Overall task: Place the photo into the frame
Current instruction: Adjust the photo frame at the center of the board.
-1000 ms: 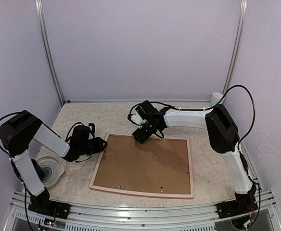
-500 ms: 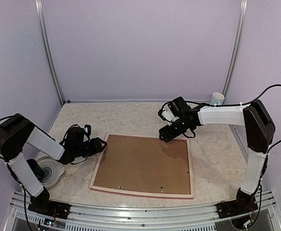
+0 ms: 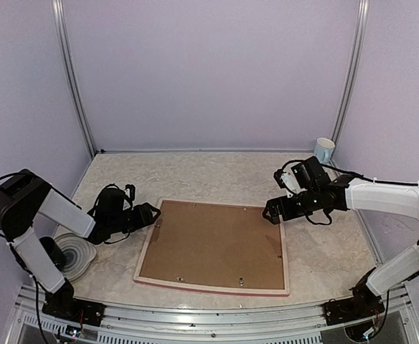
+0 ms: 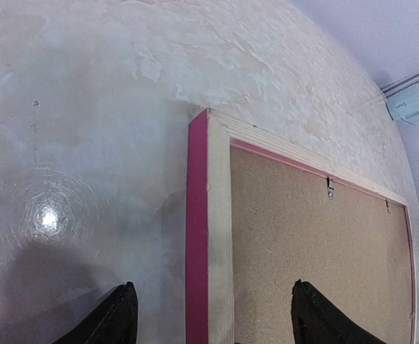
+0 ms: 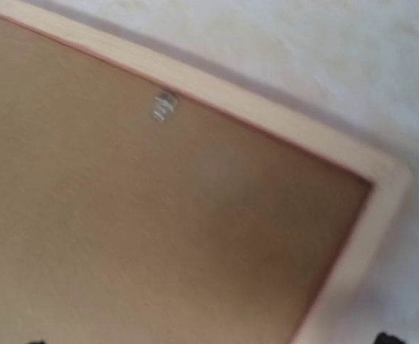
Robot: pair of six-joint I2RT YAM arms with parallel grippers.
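- The frame lies back-up on the tabletop: pale wood rails, pink-red outer edge, brown backing board with small metal clips.
- The left fingers are spread wide and empty, with the pink edge between them.
- The right fingers are wide apart and empty, with a frame corner beneath them.

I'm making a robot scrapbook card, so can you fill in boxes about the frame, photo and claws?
frame: back side up on the table
backing board: brown, in the frame
photo: not in view
left gripper: open, at the frame's left edge
right gripper: open, over the frame's far right corner
mug: far right of the table
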